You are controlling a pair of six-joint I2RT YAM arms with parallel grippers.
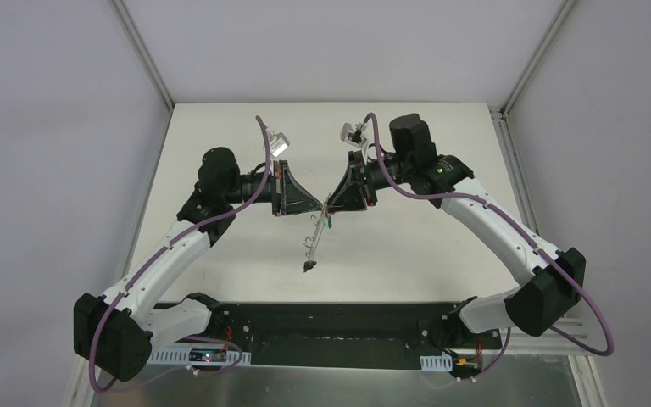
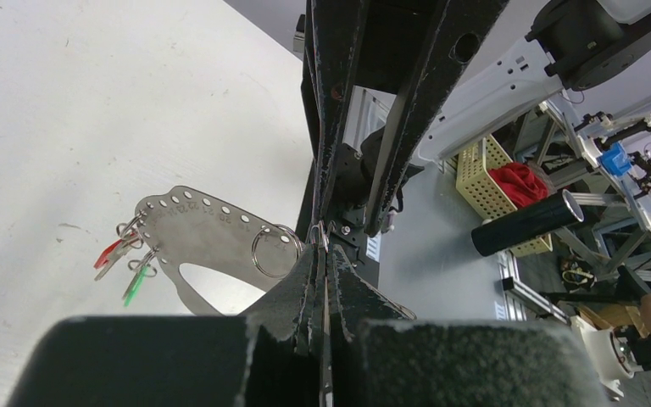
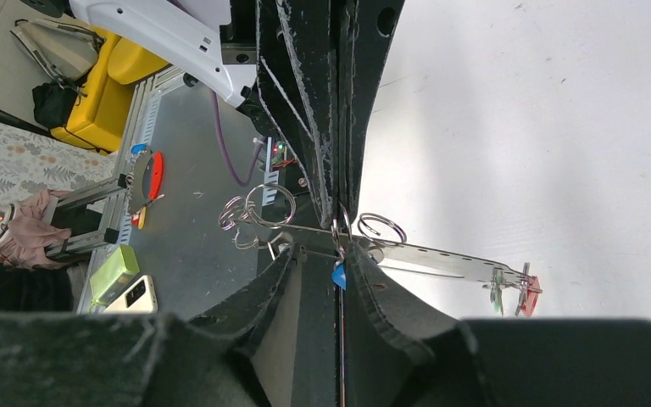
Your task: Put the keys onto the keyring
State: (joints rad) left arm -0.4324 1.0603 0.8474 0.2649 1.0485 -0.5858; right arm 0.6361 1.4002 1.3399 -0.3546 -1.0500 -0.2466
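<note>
Left gripper [image 2: 320,251], fully closed, pinches the edge of the keyring [image 2: 208,227], a thin, stiff, light perforated plate held above the table [image 1: 220,144]. Right gripper [image 3: 339,248], nearly closed, grips nothing yet. The metal is likely slippery, so grasp the flat faces.

The left arm [image 1: 178,246] and right arm [image 1: 492,222] share white link shells, black joint housings and small dark screws. A purple cable [image 1: 148,264] runs along each. The left gripper [image 1: 321,206] and right gripper [image 1: 331,203] are black triangular frames with white-scuffed edges and dark felt-like fingers [image 2: 284,297]. A green light [image 1: 441,168] glows on the right arm.
</note>
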